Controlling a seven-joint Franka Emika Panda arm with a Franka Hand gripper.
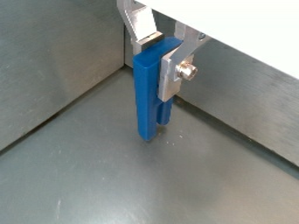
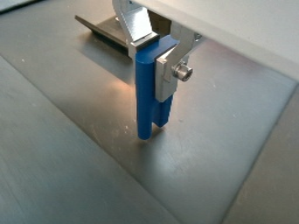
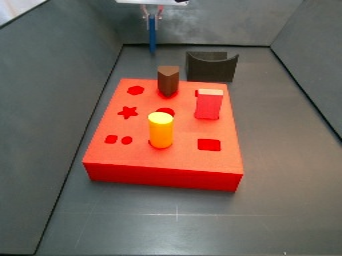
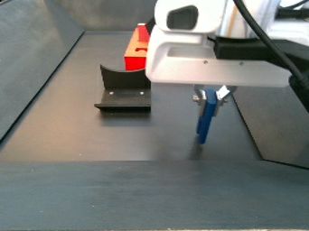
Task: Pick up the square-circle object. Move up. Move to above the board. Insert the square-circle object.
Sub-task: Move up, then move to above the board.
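Setting: grey metal floor (image 3: pixel 287 200) enclosed by grey walls, seen in both side views.
Board: large flat red block (image 3: pixel 167 150) nearest the camera in a side view, with star, circle and square holes in its top.
On the board: yellow cylinder (image 3: pixel 160 129) upright near the middle; red square block (image 3: pixel 209 103) and brown hexagonal peg (image 3: pixel 168 79) standing farther back.
Fixture: dark L-shaped bracket (image 3: pixel 211 67) on the floor just behind the board; in a side view (image 4: pixel 121 90) it stands between the board and the gripper.
Gripper: at the far back of the enclosure in a side view (image 3: pixel 155 12), well apart from the board; its silver fingers (image 1: pixel 176 70) are closed narrowly on the upper part of the blue piece in both wrist views.
Square-circle object: slim blue piece (image 1: pixel 149 94) held upright between the fingers; also seen at (image 2: pixel 151 92) and (image 4: pixel 207 115).
Contact with floor: its lower end is at or just above the grey floor; whether it touches cannot be told.
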